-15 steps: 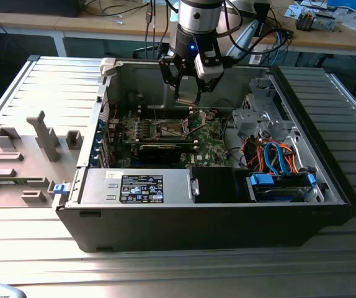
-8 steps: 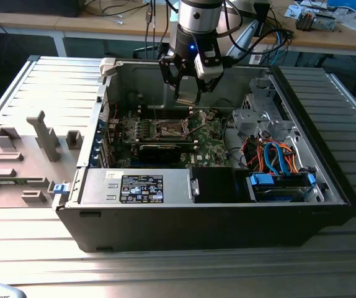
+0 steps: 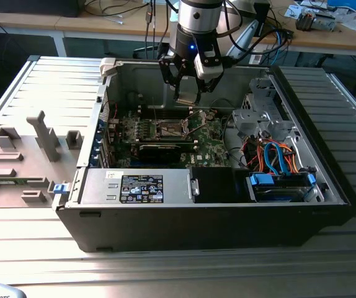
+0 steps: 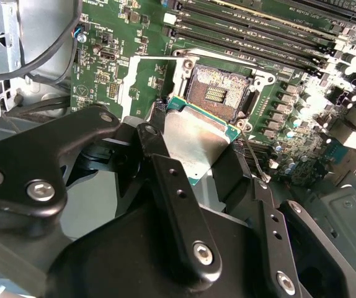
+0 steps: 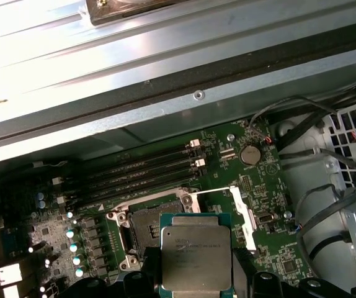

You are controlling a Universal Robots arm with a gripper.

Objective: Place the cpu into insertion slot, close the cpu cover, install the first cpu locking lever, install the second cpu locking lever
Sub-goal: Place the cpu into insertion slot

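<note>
My gripper hangs inside the open computer case, shut on the cpu, a flat square chip with a silver-grey top and a green edge. In both wrist views the cpu is gripped by two opposite edges between black fingers. It floats above and just beside the insertion slot, whose dark centre lies bare inside a silvery rim. The cpu cover is swung open to one side of the slot. A thin metal lever rod stands free beside the slot.
The green motherboard lies on the floor of the case. Long black memory slots run beside the socket. A metal drive cage and blue and orange cables are at the exterior view's right. Grey fixtures stand outside at its left.
</note>
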